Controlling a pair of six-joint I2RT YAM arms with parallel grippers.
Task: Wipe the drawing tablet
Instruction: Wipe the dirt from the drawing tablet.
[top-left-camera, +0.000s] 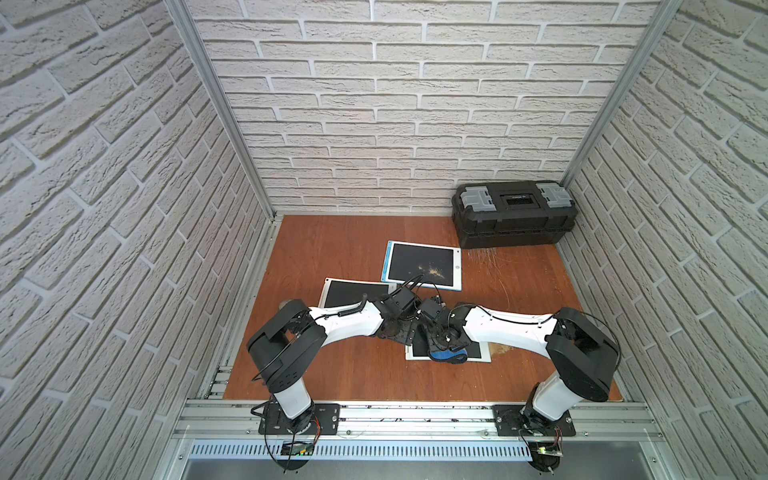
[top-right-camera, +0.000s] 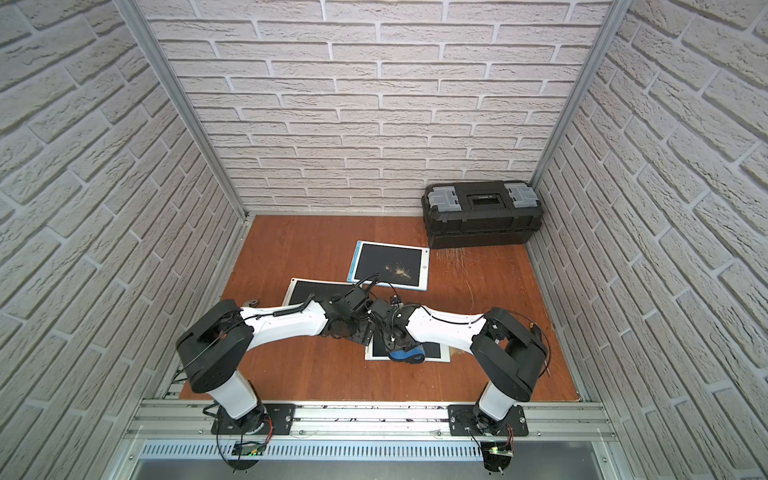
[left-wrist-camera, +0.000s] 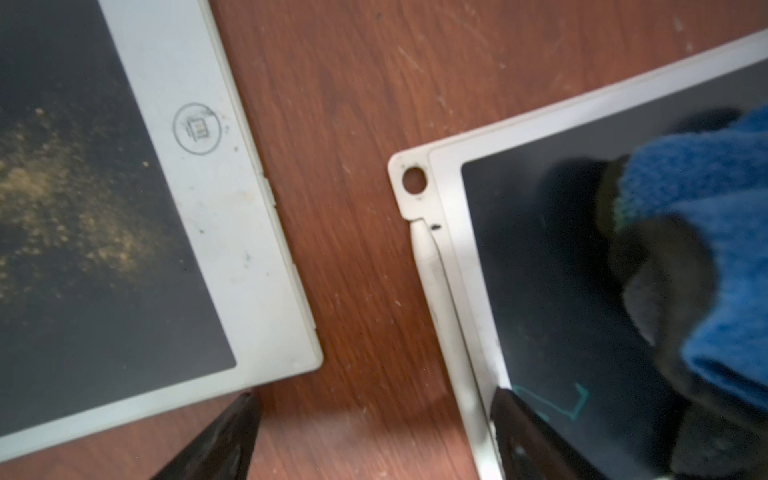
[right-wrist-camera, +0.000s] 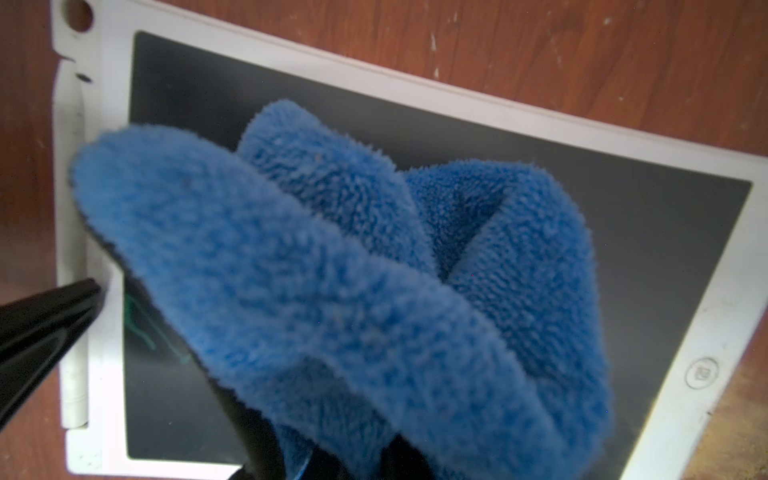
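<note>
Three white-framed drawing tablets lie on the wooden table. My right gripper (right-wrist-camera: 332, 461) is shut on a bunched blue cloth (right-wrist-camera: 353, 257), which rests on the dark screen of the nearest tablet (right-wrist-camera: 644, 232), also seen in a top view (top-left-camera: 480, 355). A green scribble (right-wrist-camera: 141, 328) shows at one end of that screen. My left gripper (left-wrist-camera: 376, 411) is open just above the table, with one fingertip (left-wrist-camera: 515, 415) over that tablet's frame edge. The far tablet (top-left-camera: 422, 264) carries a patch of tan dust (left-wrist-camera: 62, 199). A third tablet (top-left-camera: 353, 293) lies partly under the left arm.
A black toolbox (top-left-camera: 513, 212) stands in the back right corner. Scratches and fine debris mark the wood in front of it (top-left-camera: 490, 257). Brick-pattern walls close in three sides. Both forearms meet over the table's middle.
</note>
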